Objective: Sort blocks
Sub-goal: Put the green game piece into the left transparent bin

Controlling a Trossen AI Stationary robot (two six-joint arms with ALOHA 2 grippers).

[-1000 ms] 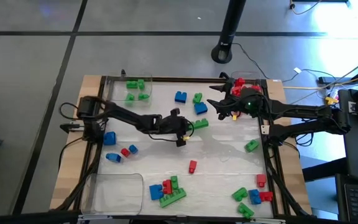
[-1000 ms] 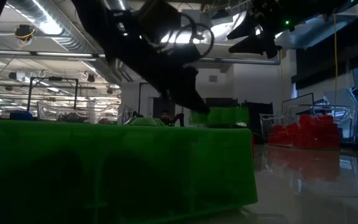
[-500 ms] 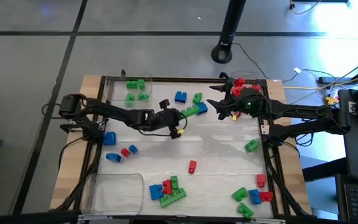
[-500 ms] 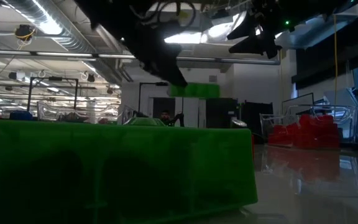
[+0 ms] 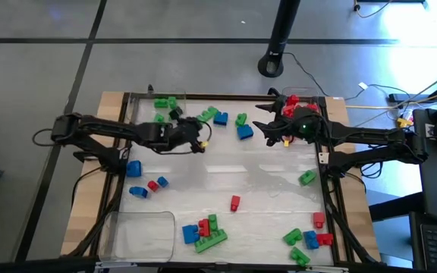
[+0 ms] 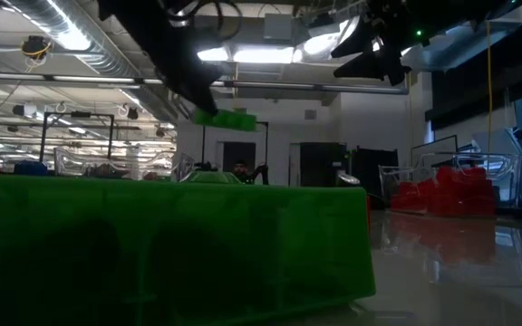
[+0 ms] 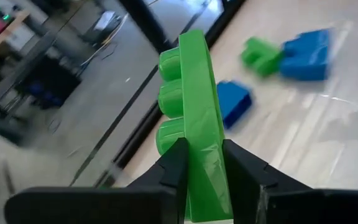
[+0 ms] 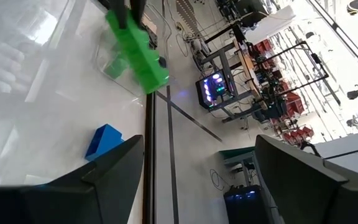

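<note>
Clamping a long green studded plastic brick between its two dark fingers, the left gripper hangs in the air near the far-left part of the table. The brick stands edge-on in the jaws, studs turned to one side, gripped across its thin dimension, which looks like the surest hold on so flat a piece. In the low view the same brick shows well clear of the table top, so it is being carried, not slid.

Just beyond the gripper, at the table's far-left corner, a clear plastic tray holds a few green bricks; my judgement is that this is where green pieces go and the held brick is bound for it. Two blue bricks and a small green brick lie loose on the white table surface close by.

The right gripper, jaws spread wide and holding nothing, waits above the far-right area beside a tray of red bricks. Further mixed bricks lie unsorted along the near edge, and an empty clear tray sits at the near-left corner.
</note>
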